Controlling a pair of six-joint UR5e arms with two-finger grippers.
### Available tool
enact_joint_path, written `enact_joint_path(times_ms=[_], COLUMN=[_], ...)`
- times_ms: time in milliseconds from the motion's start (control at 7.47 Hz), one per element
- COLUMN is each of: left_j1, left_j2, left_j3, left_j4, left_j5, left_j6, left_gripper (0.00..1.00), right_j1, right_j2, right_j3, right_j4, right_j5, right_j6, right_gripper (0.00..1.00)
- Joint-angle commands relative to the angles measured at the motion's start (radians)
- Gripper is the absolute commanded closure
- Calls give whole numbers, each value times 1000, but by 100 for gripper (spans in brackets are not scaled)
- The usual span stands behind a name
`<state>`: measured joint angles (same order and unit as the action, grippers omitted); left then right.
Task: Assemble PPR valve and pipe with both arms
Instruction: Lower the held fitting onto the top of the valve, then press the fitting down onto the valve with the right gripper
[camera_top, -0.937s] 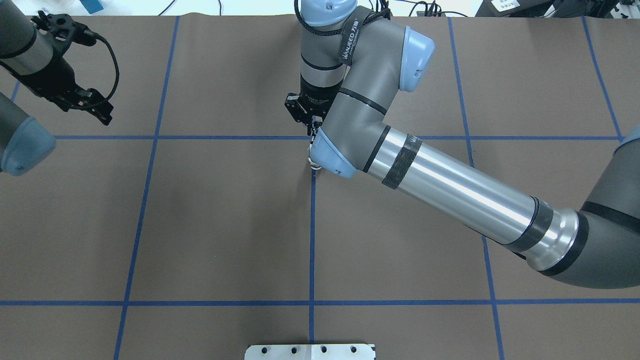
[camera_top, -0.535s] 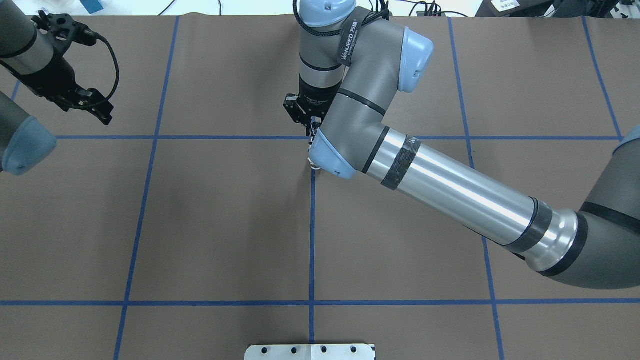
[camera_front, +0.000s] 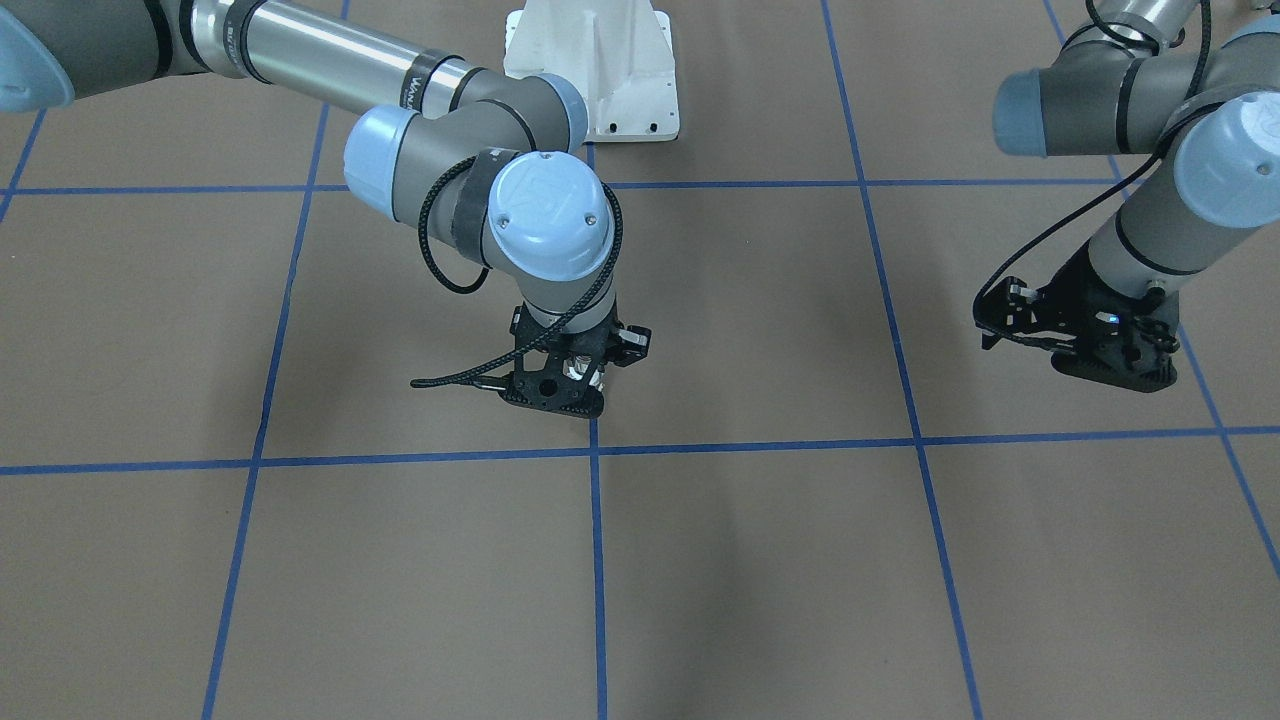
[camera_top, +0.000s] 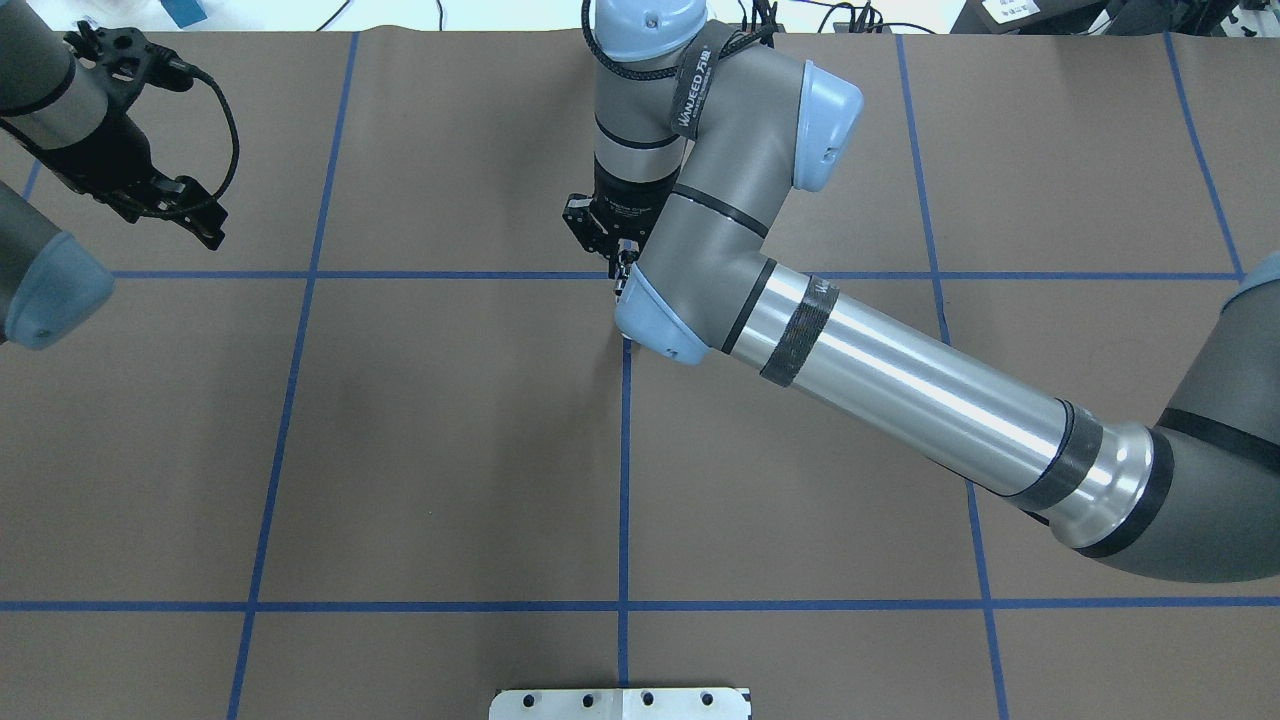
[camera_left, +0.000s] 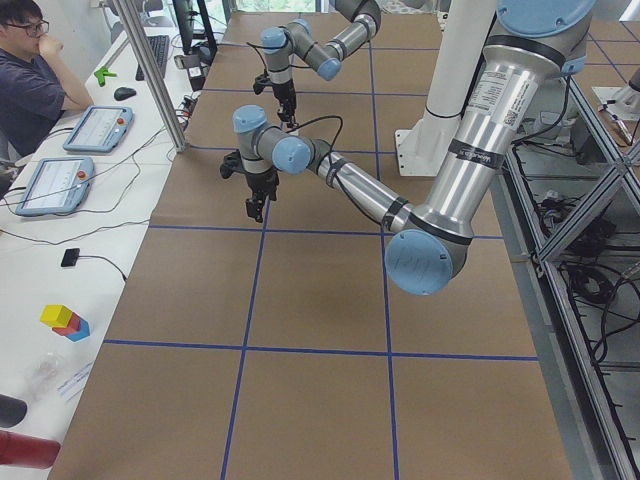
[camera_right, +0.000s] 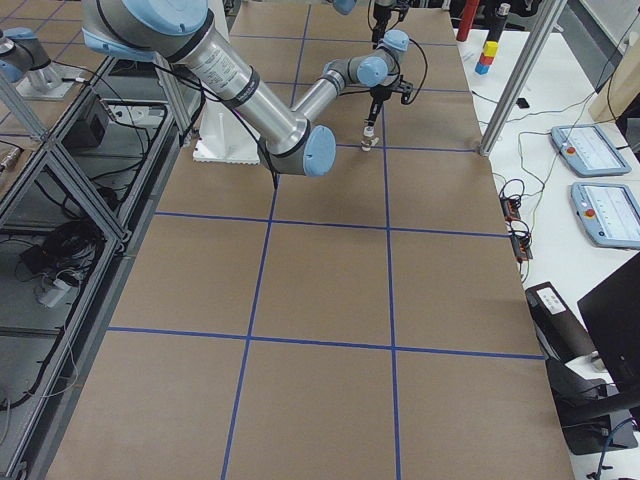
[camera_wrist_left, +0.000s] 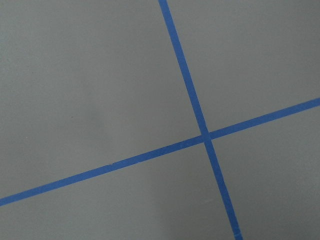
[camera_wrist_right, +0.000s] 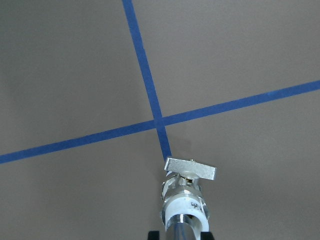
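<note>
In the right wrist view the PPR valve (camera_wrist_right: 186, 192) hangs just over a blue tape crossing, its white collar toward the camera and its flat lever handle (camera_wrist_right: 191, 168) at the far end. A silvery pipe (camera_wrist_right: 181, 231) runs out of the collar and back between the black fingertips of my right gripper (camera_wrist_right: 181, 235), which is shut on it. That gripper (camera_front: 560, 392) points down near the table's middle, and my own elbow hides its fingers from overhead. My left gripper (camera_top: 195, 215) hovers at the far left, open and empty (camera_front: 1060, 345).
Brown paper with a blue tape grid (camera_top: 622, 480) covers the table. The white bolted pedestal (camera_front: 590, 60) stands at the robot's edge. A person (camera_left: 30, 90) sits at a side desk with tablets (camera_left: 95, 128); coloured blocks (camera_left: 62, 320) lie there too.
The right arm's wrist and elbow have drifted slightly left and toward the robot's edge, and the elbow cap now covers more of the white valve. The left arm has not moved.
</note>
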<state>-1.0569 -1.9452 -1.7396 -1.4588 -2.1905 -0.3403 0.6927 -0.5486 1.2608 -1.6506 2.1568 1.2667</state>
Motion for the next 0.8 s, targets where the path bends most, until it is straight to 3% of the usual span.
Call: enact_joint_path(times_ms=[0, 669], left_j1=[2, -2], left_j2=[-1, -4], left_j3=[0, 0], left_j4=[0, 2], left_j5=[0, 0], left_j6=[-2, -2], left_gripper=[0, 0], right_j1=[1, 1], right_j2=[-4, -33], right_j3=[0, 43], right_j4=[0, -3], right_j5=[0, 5], right_j6=[-3, 0], right_gripper=[100, 100])
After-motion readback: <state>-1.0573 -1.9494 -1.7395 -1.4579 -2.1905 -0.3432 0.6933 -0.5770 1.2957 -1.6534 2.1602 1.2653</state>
